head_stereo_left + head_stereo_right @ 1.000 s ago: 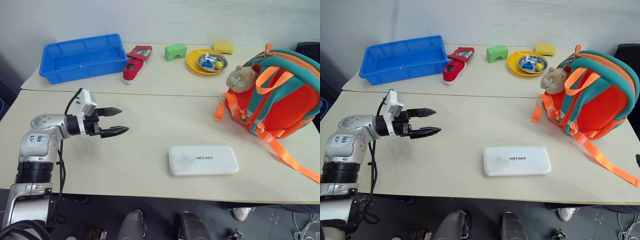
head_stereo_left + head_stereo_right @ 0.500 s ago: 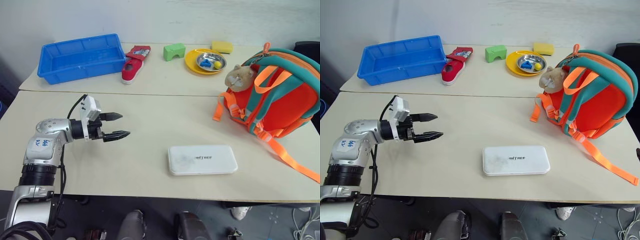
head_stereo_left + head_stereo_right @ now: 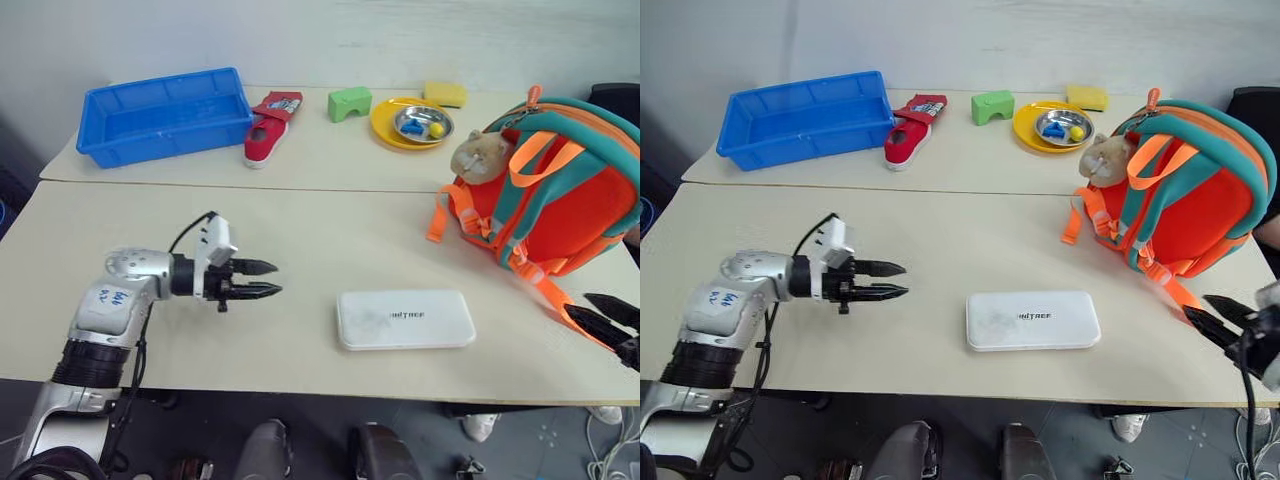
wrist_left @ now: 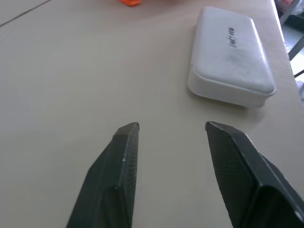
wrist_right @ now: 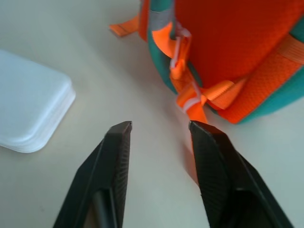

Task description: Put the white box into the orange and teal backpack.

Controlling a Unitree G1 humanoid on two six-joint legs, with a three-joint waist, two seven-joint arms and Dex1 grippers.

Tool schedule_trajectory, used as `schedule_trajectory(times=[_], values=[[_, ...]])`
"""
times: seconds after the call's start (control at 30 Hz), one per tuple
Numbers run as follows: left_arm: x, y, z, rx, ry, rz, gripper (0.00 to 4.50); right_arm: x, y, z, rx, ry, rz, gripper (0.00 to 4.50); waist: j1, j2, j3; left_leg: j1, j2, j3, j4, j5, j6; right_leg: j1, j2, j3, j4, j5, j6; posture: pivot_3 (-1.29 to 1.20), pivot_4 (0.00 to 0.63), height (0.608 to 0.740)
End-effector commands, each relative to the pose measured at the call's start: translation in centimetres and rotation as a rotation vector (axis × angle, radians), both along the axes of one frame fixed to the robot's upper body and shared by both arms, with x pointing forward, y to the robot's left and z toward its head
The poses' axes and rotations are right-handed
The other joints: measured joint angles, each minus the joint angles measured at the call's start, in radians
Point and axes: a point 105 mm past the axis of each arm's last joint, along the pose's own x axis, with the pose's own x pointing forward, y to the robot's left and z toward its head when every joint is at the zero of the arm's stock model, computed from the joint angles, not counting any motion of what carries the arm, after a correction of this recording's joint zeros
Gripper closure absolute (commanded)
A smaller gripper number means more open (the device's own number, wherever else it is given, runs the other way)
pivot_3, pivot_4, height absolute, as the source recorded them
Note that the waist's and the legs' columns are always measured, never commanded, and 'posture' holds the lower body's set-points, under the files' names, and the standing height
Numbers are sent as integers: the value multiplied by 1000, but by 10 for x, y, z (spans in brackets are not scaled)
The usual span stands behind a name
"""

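White box (image 3: 406, 319) lies flat on the bench (image 3: 300, 230), between both grippers; left gripper (image 3: 268, 279) and right gripper (image 3: 1217, 318) jaws spread, holding nothing; risk: right gripper snags orange webbing of backpack (image 3: 560, 190) (zip state unclear).

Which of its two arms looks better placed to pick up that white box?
Probably the left. The left gripper, fingers apart and empty, points straight at the white box across bare table. The right gripper faces the orange and teal backpack.

Silver left arm (image 3: 112, 305), blue-scribbled white sticker, black cable, white wrist module, black two-fingered claw (image 3: 268, 279)
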Motion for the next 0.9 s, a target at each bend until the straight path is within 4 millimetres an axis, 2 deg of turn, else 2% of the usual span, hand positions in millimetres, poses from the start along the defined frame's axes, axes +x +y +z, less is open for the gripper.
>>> schedule_trajectory(times=[0.03,0.1,0.17,0.3,0.43,0.53,0.8,0.9], values=[[-5,-20,-10,35,-17,-52,3440,11,26,-17,-48,46,96,3925,2,0,0,1,0,0,0,0,0,1,0,0,0,0,0,0,150,740],[-4,-30,-17,48,-10,-54,4037,17,38,-28,-82,65,136,4500,4,0,0,0,0,0,0,0,0,0,0,0,0,0,0,0,150,740],[6,-39,-16,19,17,8,4479,24,36,-35,-124,66,127,4500,3,0,0,-1,0,0,0,0,0,-1,0,0,0,0,0,0,150,740],[16,-47,-17,-11,70,100,4479,34,34,-40,-103,66,109,4500,3,0,0,-1,0,0,3,0,0,-1,0,0,2,0,0,0,150,740],[14,-53,-29,33,60,87,4479,37,47,-51,-97,92,165,4500,1,0,0,-1,0,0,2,2,-2,-1,2,0,2,0,0,0,150,740],[9,-62,-34,73,42,25,4479,41,63,-61,-94,98,202,4500,1,0,0,-1,1,0,2,3,-4,-1,2,0,2,0,0,0,150,740],[-14,-60,-33,129,46,-153,4479,49,90,-63,-51,77,258,4500,1,0,0,-1,0,0,2,3,-3,-1,1,0,2,0,0,0,150,740],[-10,-58,-33,129,38,-126,4479,48,100,-65,-19,81,276,4500,2,0,0,-1,0,0,2,3,-3,-1,1,0,2,0,0,0,150,740]])
